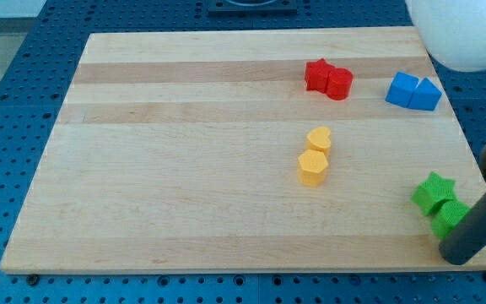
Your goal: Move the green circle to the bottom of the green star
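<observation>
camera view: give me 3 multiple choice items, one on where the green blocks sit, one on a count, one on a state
1. Where are the green star and green circle?
A. the view's top left
B. the view's bottom right
C. board centre

2. How many yellow blocks are there?
A. one
B. two
C. four

3. How do the green circle and green star stand?
A. touching, circle just below the star
B. far apart
C. circle stacked on the star

Answers: 1 B, both sit by the board's lower right edge. 2 B, a yellow heart and a yellow hexagon. 3 A, they abut, with my tip just below the circle.
</observation>
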You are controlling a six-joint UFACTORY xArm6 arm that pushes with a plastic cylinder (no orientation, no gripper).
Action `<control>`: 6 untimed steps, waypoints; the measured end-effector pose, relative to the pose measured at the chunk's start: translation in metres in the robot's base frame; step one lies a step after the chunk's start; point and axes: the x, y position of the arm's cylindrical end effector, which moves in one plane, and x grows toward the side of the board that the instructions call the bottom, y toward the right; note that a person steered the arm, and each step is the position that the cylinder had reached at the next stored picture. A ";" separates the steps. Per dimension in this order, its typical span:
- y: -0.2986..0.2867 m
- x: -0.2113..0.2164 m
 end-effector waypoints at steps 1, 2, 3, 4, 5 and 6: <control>-0.006 -0.018; -0.014 -0.095; -0.036 -0.141; -0.048 -0.116; -0.058 -0.074; -0.056 -0.006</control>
